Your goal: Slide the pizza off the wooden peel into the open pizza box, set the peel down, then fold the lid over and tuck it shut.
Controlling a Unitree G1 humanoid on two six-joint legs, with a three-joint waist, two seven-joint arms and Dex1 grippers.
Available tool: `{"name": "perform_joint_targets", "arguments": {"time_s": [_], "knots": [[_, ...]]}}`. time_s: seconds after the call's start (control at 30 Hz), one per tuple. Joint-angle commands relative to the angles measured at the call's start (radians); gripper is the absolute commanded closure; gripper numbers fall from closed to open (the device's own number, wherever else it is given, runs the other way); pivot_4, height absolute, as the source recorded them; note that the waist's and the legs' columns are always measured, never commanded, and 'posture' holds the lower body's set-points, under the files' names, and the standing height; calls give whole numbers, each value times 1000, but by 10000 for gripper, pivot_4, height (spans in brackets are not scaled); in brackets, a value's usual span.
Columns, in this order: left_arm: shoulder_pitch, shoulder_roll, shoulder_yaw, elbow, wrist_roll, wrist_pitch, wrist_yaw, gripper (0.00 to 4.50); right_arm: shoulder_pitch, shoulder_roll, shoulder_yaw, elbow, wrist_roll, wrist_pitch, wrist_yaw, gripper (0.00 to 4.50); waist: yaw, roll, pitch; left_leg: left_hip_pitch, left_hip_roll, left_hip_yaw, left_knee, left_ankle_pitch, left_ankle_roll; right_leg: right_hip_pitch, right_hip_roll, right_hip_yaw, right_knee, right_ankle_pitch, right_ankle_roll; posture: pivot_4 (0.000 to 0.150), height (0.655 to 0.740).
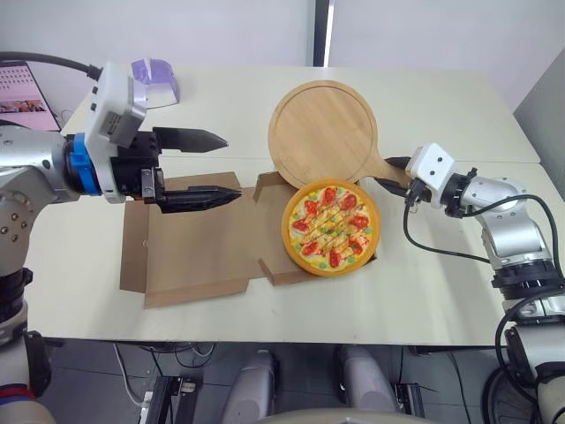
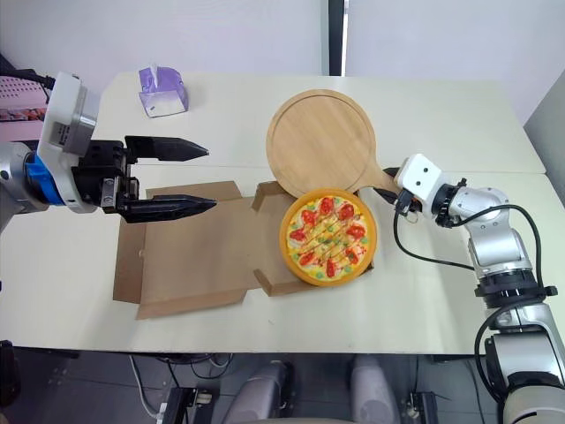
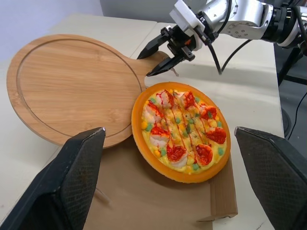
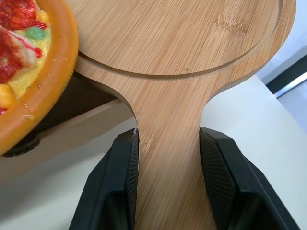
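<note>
Pizza [image 1: 331, 228] is sliding into the pizza box [image 1: 203, 256] at 6 o'clock of the wooden peel [image 1: 322, 132], a stiff, likely light board best held by its handle [image 4: 168, 120], which the right gripper [image 1: 388, 173] clamps, while the left gripper [image 1: 229, 166] hovers spread at 9 o'clock.

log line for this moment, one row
pizza: edge still on peel, over box base | peel: nearly bare, handle in right gripper | left gripper: open over lid | lid: unfolded
</note>
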Motion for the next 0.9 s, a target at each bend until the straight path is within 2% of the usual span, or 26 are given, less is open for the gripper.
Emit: {"name": "perform_joint_targets", "arguments": {"time_s": [0.03,0.3,0.5,0.7,0.9], "knots": [[-24,-1,2,-1,0,-22,-13,0,-75,10,-40,1,1,-72,-58,29486,-1,0,0,0,0,0,0,0,0,0,0,0,0,0,0,1500,7400],[-23,-12,-9,-7,3,-26,-16,0,-182,44,-54,102,-35,-178,-179,29486,-3,0,0,0,0,1,0,1,-2,-1,0,1,1,0,0,1500,7400],[-19,-18,-17,-9,11,-36,-21,0,-201,15,-86,128,13,-151,-138,29486,-2,0,0,0,0,1,0,1,-2,-1,0,1,1,0,0,1500,7400],[-25,-57,-52,-29,19,-62,-20,0,-96,-68,-162,32,93,117,-98,29486,4,0,0,-1,0,0,0,1,-1,0,0,0,0,0,0,1500,7400],[-130,-221,-123,-1,61,-133,46,0,160,-154,-322,-203,160,513,-165,29486,15,0,0,-2,-1,0,2,0,1,0,0,0,1,0,0,1500,7400]]}}
